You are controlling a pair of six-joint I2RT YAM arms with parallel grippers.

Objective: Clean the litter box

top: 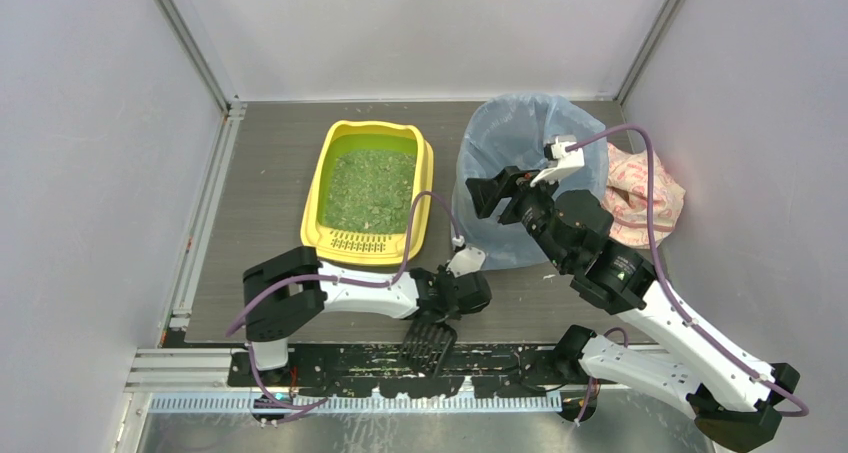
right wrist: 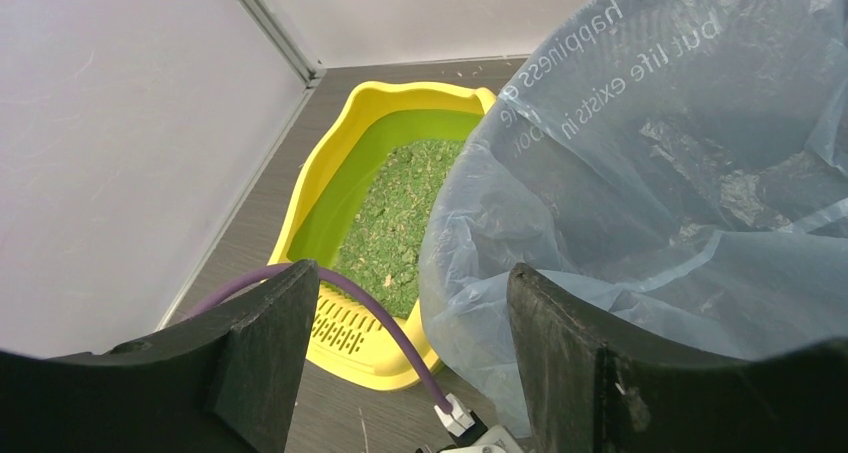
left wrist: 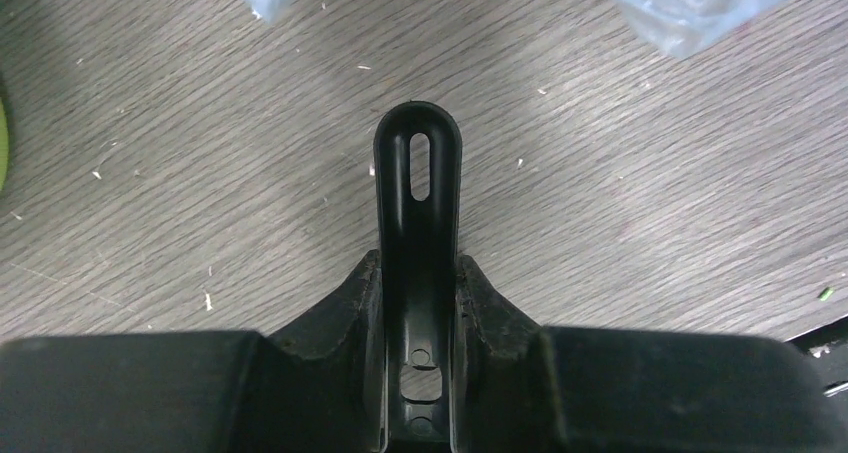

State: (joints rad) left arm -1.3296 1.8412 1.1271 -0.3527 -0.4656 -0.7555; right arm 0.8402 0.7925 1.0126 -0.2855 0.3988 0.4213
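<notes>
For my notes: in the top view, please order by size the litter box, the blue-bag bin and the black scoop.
Largest: bin and litter box, alike, unranked; the bin rises nearer the camera.
Smallest: scoop.

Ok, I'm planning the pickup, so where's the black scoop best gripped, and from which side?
Take the scoop by its handle, from above, closing across its narrow width: it lies flat on the table, a slim strip, while the slotted head is wide. The left tool straddles it there.
</notes>
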